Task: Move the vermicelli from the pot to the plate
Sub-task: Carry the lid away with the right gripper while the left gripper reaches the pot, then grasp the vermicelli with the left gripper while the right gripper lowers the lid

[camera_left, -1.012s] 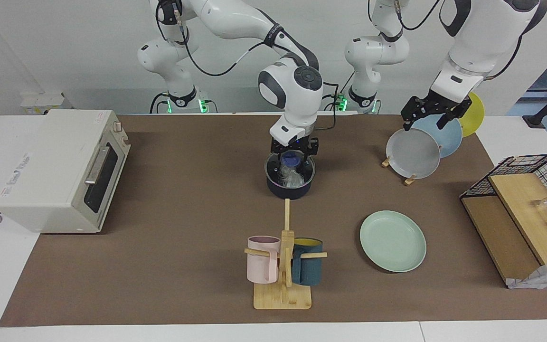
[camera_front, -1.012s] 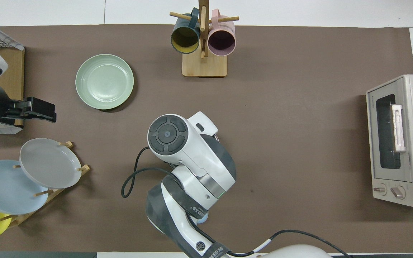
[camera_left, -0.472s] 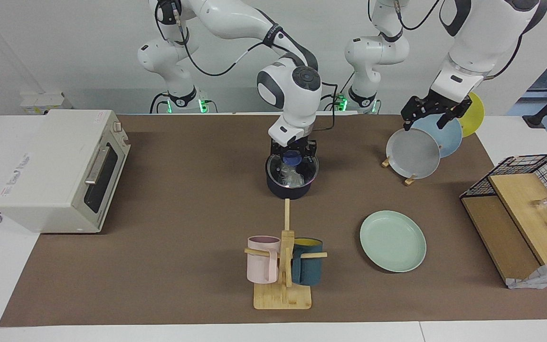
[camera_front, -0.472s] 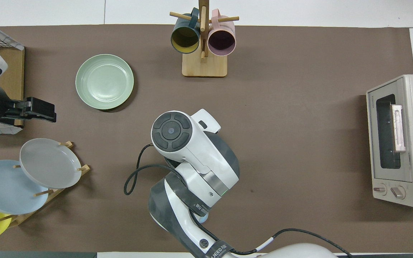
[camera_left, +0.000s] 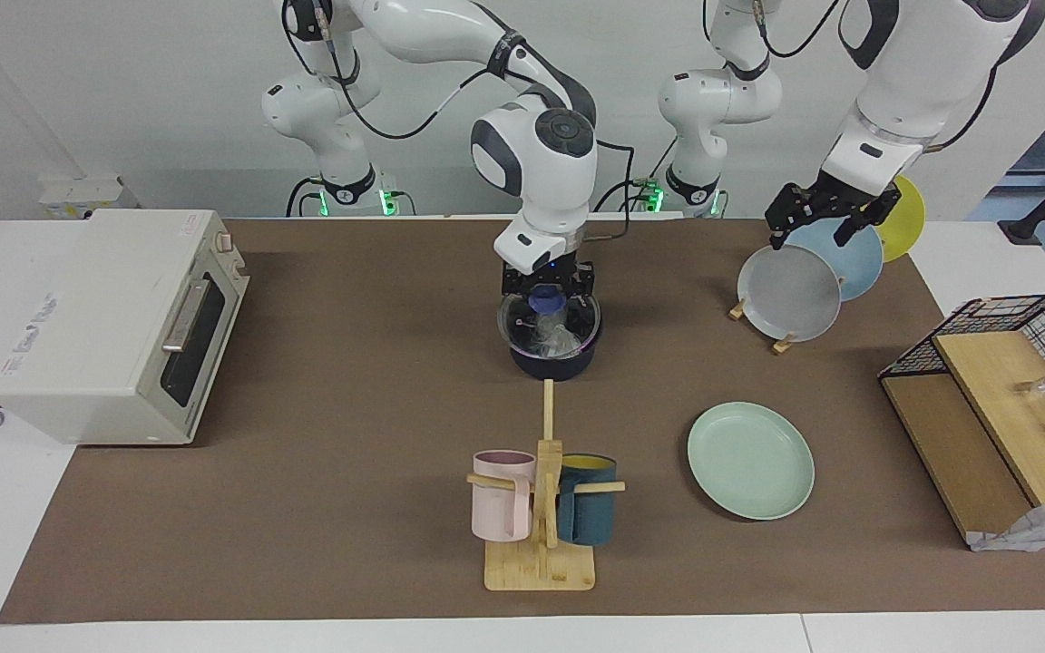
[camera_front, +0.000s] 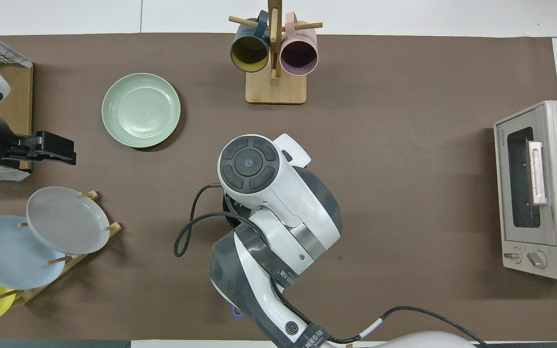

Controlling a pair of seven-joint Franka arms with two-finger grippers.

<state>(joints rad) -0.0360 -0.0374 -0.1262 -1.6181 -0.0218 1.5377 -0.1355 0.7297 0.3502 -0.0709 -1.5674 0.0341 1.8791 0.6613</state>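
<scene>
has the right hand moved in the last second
Yes. The right hand has risen a little above the pot, which stays put, and drifted slightly toward the oven, shut on the lid's knob.

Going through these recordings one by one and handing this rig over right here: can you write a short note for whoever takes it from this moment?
Right gripper: shut, fingers above the pot, holding its glass lid by the knob.
Left gripper: open, holds nothing, waiting over the plate rack.
Pot: mid-table, nearer the robots than the mug stand, vermicelli in it.
Plate: bare, toward the left arm's end, farther from the robots than the pot.
Done: grip the pot's lid and begin to lift it.
Left: set the lid aside, lift the vermicelli, carry it to the plate, release.
</scene>
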